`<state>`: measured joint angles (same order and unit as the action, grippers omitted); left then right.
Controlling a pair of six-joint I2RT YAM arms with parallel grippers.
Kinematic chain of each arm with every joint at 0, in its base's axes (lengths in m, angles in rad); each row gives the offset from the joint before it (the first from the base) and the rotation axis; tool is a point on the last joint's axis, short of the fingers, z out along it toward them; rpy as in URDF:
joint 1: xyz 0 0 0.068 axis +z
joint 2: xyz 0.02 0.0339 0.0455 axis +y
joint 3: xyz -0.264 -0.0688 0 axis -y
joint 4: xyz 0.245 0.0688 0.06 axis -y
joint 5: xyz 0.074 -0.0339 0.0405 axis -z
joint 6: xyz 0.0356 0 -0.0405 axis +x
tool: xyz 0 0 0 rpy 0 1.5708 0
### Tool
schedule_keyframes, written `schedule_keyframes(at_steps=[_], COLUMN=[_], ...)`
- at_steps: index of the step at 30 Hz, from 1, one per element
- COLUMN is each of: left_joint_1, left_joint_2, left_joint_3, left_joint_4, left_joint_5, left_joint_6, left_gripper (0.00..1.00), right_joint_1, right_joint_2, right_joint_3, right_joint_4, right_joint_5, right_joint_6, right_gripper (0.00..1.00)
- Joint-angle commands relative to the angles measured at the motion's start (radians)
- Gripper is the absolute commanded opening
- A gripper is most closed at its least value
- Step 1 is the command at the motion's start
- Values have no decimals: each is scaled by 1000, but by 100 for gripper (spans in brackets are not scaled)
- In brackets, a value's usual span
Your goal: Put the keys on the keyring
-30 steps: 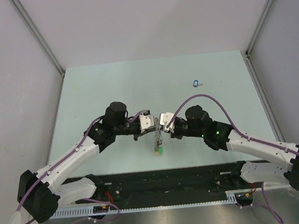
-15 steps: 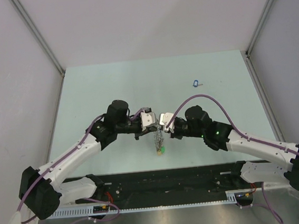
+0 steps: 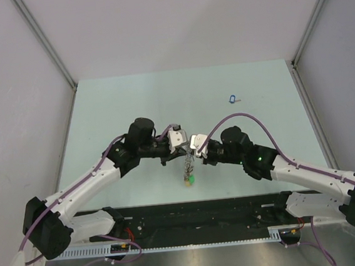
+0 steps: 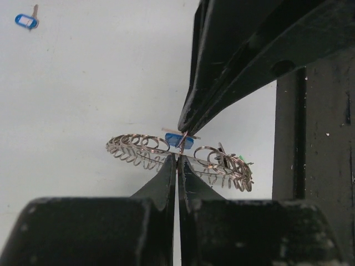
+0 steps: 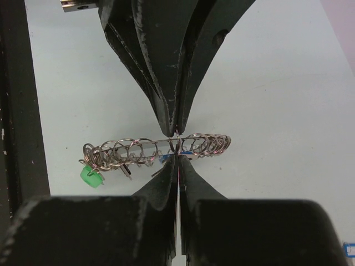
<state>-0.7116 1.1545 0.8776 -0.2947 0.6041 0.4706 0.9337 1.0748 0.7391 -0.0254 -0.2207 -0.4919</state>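
Pale green table (image 3: 118, 101) boxed in by plain lilac-grey walls (image 3: 173, 26) — thin metal posts (image 3: 45, 42) at the back corners, black rail (image 3: 197, 211) along the near edge. Soft, even light.

The white-and-black left arm (image 3: 89, 179) and right arm (image 3: 302, 172) both reach inward, elbows bowed outward. The left end effector (image 3: 181, 148) and right end effector (image 3: 193, 148) face each other tip to tip, each with its black fingers (image 4: 165, 178) pressed together.

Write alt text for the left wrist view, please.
The left tool, shut, pinches the keyring, seen edge-on above the table; the right tool, also shut, comes in from above holding a blue-tagged key against it. A second blue-tagged key lies apart at top left.
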Motion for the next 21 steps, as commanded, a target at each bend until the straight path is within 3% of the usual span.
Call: schedule_keyframes(at_steps=[1,8,21], left_joint_1=[-6,-6,-6], left_joint_2=[-44,-84,-127], left_joint_3=[54,20,-32], left_joint_4=[62,77,100], left_joint_5=[-81,-129,-70], left_joint_6=[-73,-139,-64], left_gripper=[0,0,0], right_joint_1=[19,27,24], right_joint_2=[-41,-47,-39], right_joint_3=[31,28,25], right_joint_4=[30,30,39], right_joint_5=[-3,-3,38], right_joint_6=[-7,-8,6], right_gripper=[0,0,0])
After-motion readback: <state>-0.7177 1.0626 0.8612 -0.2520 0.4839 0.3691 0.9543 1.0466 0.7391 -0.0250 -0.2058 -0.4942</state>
